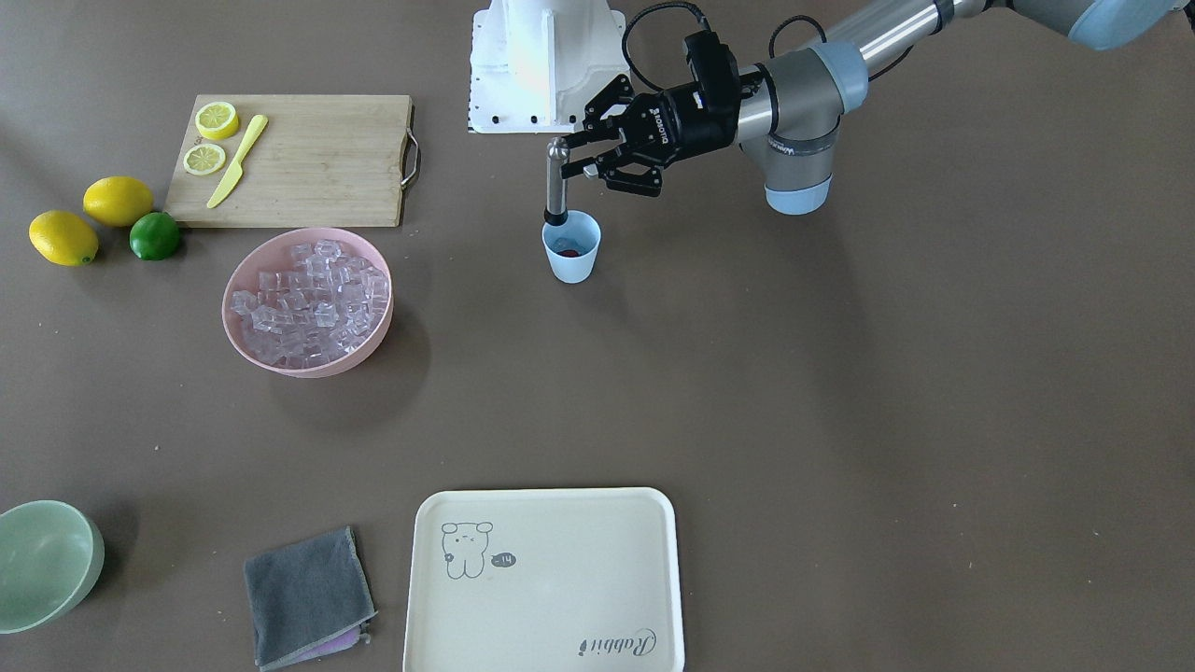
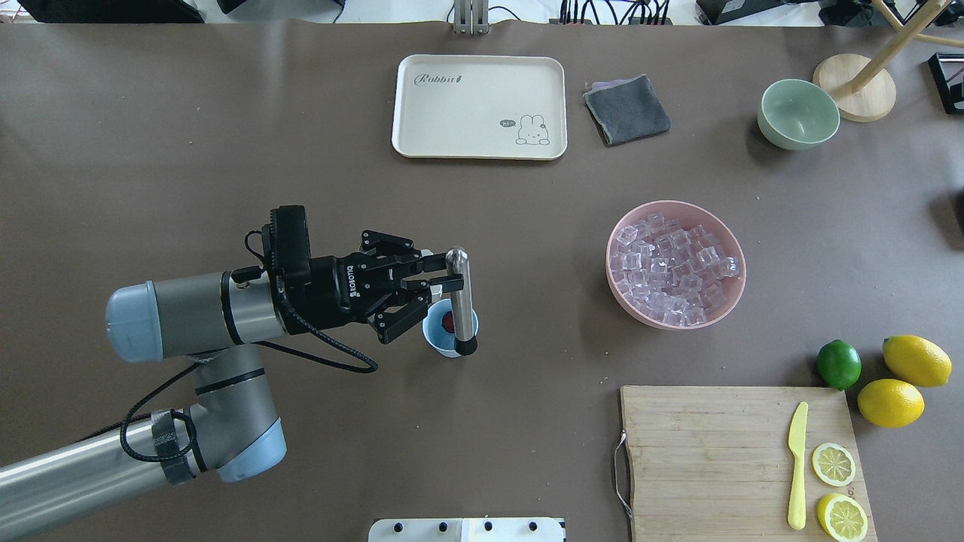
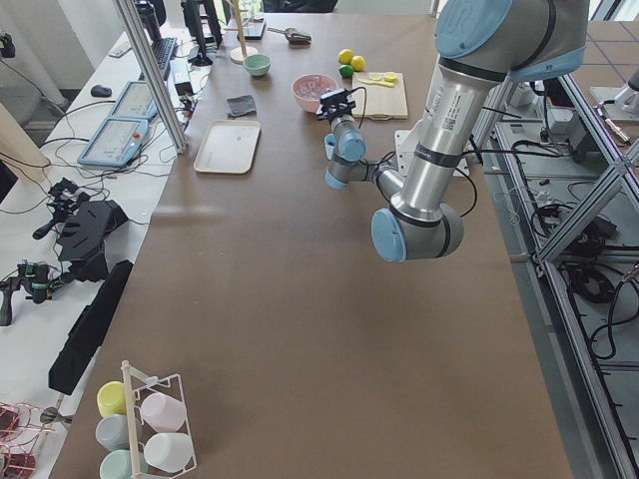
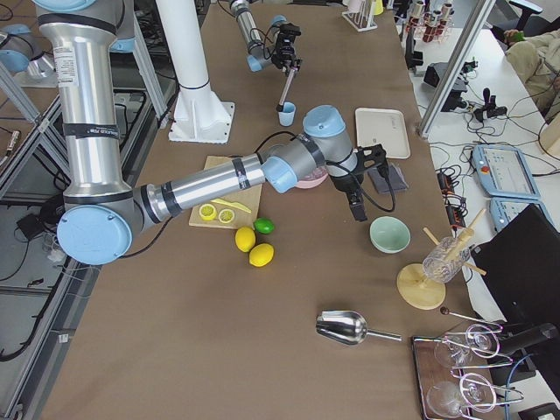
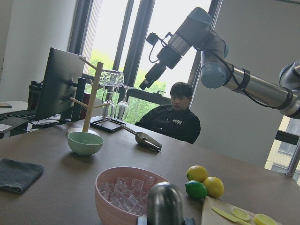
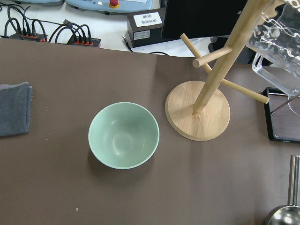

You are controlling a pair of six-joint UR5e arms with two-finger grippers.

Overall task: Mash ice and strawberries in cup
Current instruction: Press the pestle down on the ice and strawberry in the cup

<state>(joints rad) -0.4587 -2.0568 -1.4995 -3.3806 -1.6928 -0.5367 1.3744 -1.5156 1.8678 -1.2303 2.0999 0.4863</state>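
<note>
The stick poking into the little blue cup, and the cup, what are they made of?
The silver stick with a black tip, held by the left pincer, looks like brushed metal: grey with a soft shine; the tip may be rubber or plastic. The small light blue cup looks like matte plastic: even colour, no glints.

We see a muddler point(image 2: 463, 305) of shiny brushed metal with a matt black tip, pinched between the matt black fingers of our left gripper point(image 2: 446, 275). Just under that gripper the cup point(image 1: 570, 257) looks like smooth pale blue plastic. Out past the fingertips, the ice point(image 2: 674, 275) is clear and glassy in a matt pink bowl point(image 2: 611, 282). The table point(image 2: 226, 150) is dull brown.
</note>
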